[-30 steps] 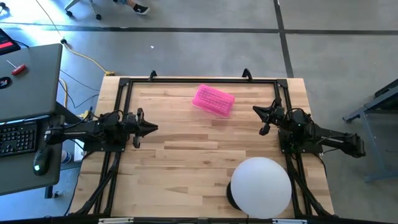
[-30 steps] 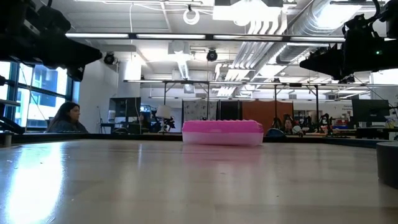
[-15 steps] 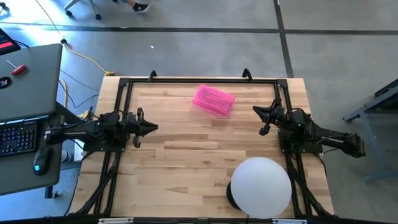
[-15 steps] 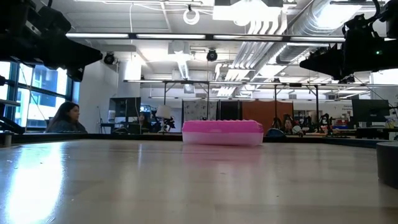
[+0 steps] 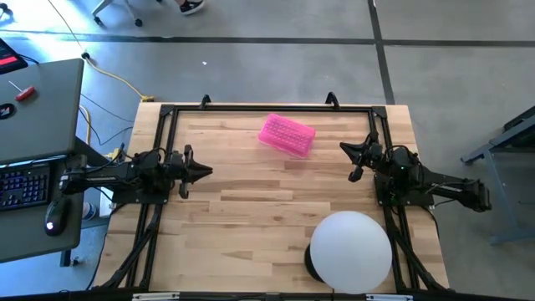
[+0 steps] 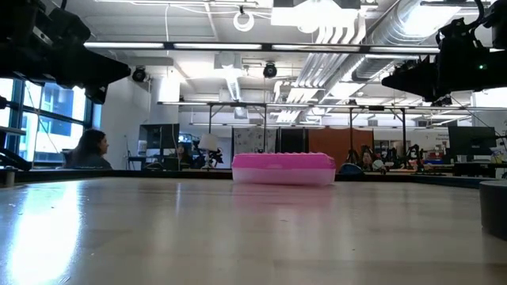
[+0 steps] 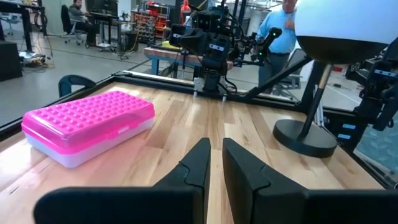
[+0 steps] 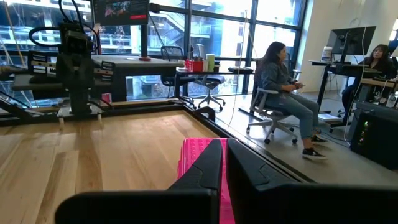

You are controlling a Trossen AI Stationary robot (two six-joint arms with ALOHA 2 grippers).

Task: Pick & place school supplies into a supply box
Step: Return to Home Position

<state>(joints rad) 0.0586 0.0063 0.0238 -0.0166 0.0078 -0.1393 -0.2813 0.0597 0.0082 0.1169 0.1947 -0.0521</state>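
Supply box: the small rectangular clear-plastic box with the bright pink studded lid is lying closed and slightly askew near the far rail, between the two arms and touching neither.
School supplies: none are showing loose on the wood. The lid is hiding whatever is inside.
Left gripper: the left gripper is hanging over the table's left side, slightly open on nothing and pointing toward the middle.
Right gripper: the right gripper is hovering at the right side, clenched and empty, with the pink box just ahead of it.
Step in hand: by the look of it, both arms are at rest, and the packing seems finished.
Doing it well: I'd be keeping each arm still on its own side. That way no link is sweeping low over the box.
Table: the pale wooden plank tabletop is sitting inside a black metal frame.
In the way: a large white round dome on a black foot is standing close beside the right arm's base. That is the one thing an elbow could be clipping.
Beyond: a grey desk with a keyboard is sitting off the left edge. A seated person is working well away from the table.
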